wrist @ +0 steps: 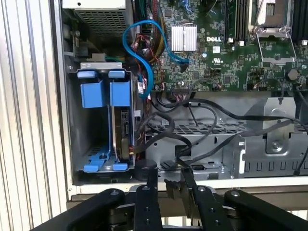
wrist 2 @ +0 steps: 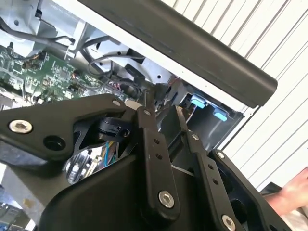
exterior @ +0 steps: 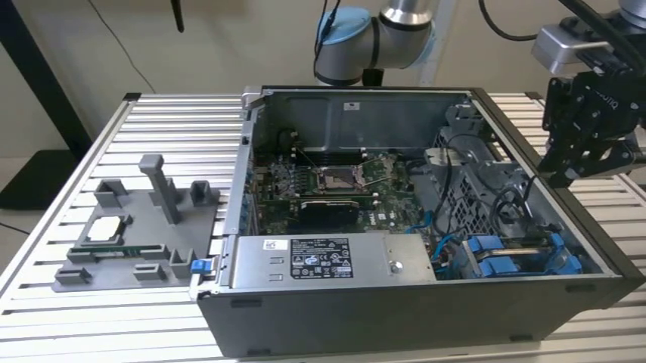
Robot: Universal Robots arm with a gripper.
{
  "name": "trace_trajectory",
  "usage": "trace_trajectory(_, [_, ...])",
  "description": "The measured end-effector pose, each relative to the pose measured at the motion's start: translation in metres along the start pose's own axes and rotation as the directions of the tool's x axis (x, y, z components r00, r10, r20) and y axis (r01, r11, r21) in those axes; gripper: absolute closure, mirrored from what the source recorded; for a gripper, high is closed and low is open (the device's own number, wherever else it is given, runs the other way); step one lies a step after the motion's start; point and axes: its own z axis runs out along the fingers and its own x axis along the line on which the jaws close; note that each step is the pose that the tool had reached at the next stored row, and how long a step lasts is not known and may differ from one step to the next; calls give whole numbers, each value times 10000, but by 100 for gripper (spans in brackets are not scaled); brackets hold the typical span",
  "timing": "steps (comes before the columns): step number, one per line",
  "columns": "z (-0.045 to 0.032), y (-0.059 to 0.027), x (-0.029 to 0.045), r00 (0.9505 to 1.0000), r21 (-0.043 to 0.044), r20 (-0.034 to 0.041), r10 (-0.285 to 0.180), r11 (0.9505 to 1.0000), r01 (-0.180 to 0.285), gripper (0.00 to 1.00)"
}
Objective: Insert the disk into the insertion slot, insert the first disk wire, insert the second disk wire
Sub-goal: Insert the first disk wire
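The gripper hangs just outside the computer case, above its wall on the exterior view's right. Its own black linkage hides whatever lies directly beneath it in both wrist views. Its fingers stand apart with a bare gap between them, pinching nothing. Outside that wall runs the slatted table, which gives free room on that side.

Just past the fingertips comes the case rim, then the insertion slot. It is a grey sheet-metal bay with blue plastic trim, set in the case corner beside the power supply. The disk appears to sit inside it already, on edge in the compartment nearer the motherboard. Only its narrow side shows, framed by blue rail, and its label face is hidden. The compartment against the outer wall shows bare grey metal.

Black cables sprawl loose over the perforated cage right beside the bay, crowding that side. A blue cable loops beyond the bay's far end, and where the plugs end is hard to make out.
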Motion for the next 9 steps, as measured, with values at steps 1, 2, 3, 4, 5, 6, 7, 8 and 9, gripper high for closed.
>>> trace_trajectory(1, [-2,-7,-3,10000,4,0,3,10000,-3,0])
trace_trajectory(2, [-1,-20,-4,10000,5,3,3,10000,-3,0])
trace_trajectory(3, [0,-40,-6,10000,6,2,3,10000,-3,0])
trace_trajectory(4, [1,-61,-7,10000,6,1,3,10000,-3,0])
trace_trajectory(5, [3,-83,-8,10000,6,1,3,10000,-3,0])
trace_trajectory(6, [7,-108,-8,10000,4,2,3,10000,-3,0])
trace_trajectory(7, [10,-124,-9,10000,-7,0,4,10000,-4,0])
trace_trajectory(8, [18,-137,-10,10000,-59,-3,6,10000,-6,0])
trace_trajectory(9, [24,-146,-11,10000,-116,-9,10,9999,-10,0])
